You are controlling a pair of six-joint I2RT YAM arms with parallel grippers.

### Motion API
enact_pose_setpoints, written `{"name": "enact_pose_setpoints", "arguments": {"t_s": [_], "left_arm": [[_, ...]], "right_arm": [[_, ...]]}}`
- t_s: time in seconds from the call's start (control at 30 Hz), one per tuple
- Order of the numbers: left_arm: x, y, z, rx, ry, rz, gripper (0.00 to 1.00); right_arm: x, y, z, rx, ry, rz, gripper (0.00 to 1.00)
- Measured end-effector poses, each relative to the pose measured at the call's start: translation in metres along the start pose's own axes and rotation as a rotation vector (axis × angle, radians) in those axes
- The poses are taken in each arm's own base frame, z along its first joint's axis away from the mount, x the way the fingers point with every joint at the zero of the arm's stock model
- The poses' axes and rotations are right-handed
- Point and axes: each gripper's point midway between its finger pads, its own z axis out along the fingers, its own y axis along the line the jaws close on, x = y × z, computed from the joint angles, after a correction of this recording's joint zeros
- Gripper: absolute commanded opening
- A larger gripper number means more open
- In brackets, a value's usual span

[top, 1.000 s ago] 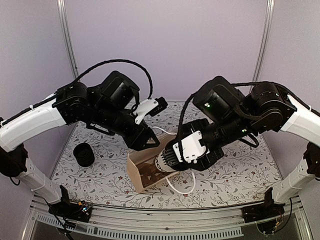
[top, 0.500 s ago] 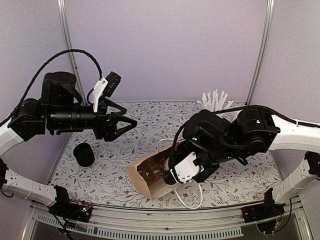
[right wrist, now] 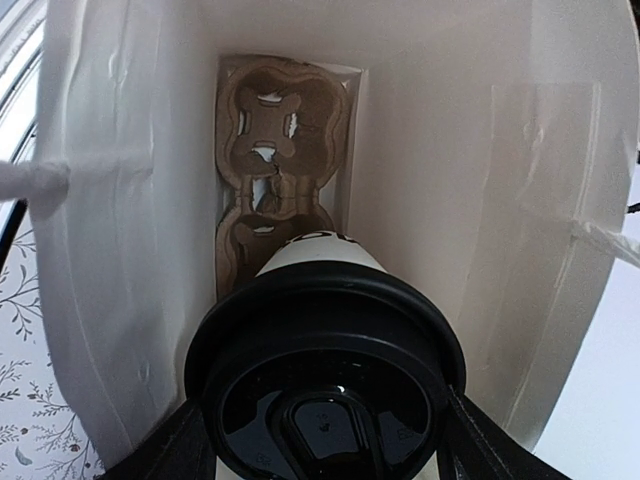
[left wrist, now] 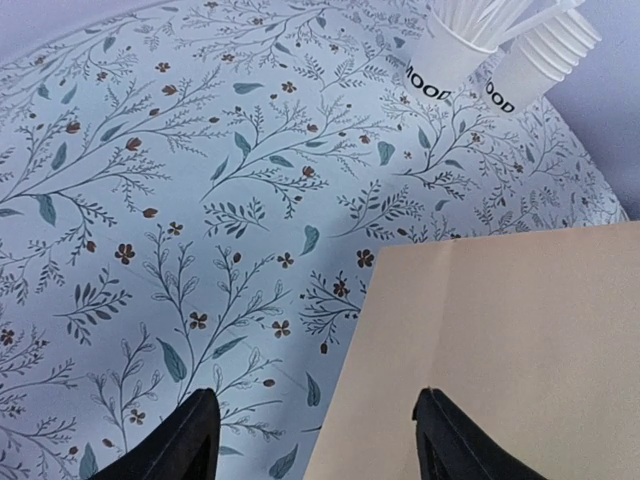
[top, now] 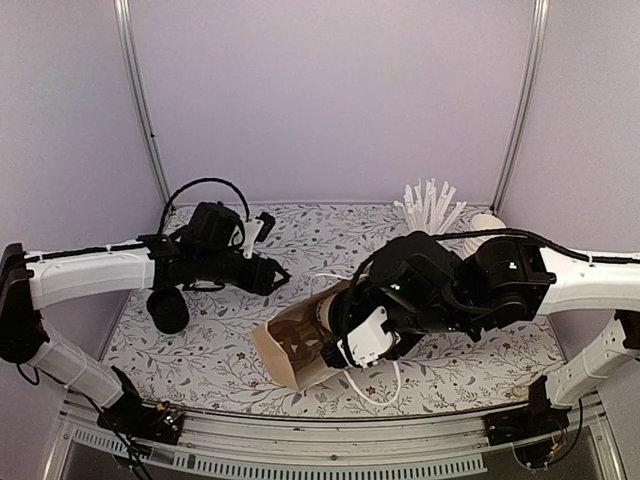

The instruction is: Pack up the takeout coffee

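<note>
The right gripper [right wrist: 325, 440] is clamping the coffee cup [right wrist: 325, 395] by its black lid, one finger pressing on each side, and is holding it in the mouth of the brown paper bag [top: 285, 352]. The bag is standing on the flowered table [top: 215, 360], its opening facing up. Past the cup, a cardboard cup carrier [right wrist: 282, 140] is sitting at the bottom of the bag. Compared with a second ago, the right arm is reaching lower and flatter. The cup, which was then showing just outside the opening, is now sitting between the bag's walls. The left arm is showing the bigger change. A second ago it was crouching over the bag's far edge, and half a second ago it was raised high on the left. Now it is stretching low across the table, with the left gripper [top: 280, 273] hovering just left of the bag. Its fingers are standing apart with nothing between them. With the arms lower, the cup of straws [top: 428, 205] and the stack of white cups [top: 487, 220] are showing at the back right. A black ribbed stack [top: 168, 310] is staying put at the left.
</note>
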Motion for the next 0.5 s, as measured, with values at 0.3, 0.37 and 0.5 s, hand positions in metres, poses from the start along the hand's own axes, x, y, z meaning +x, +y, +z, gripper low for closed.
{"name": "enact_pose_setpoints", "arguments": {"t_s": [0.3, 0.37, 0.5], "left_arm": [[0.028, -0.003, 0.058, 0.072, 0.106, -0.013, 0.68], [0.030, -0.008, 0.062, 0.103, 0.110, -0.021, 0.68], [0.026, -0.017, 0.064, 0.156, 0.097, -0.033, 0.68]], "right_arm": [[0.007, 0.002, 0.007, 0.018, 0.042, -0.010, 0.28], [0.007, 0.002, 0.007, 0.018, 0.043, -0.010, 0.28], [0.008, 0.007, 0.009, 0.010, 0.046, -0.018, 0.28]]}}
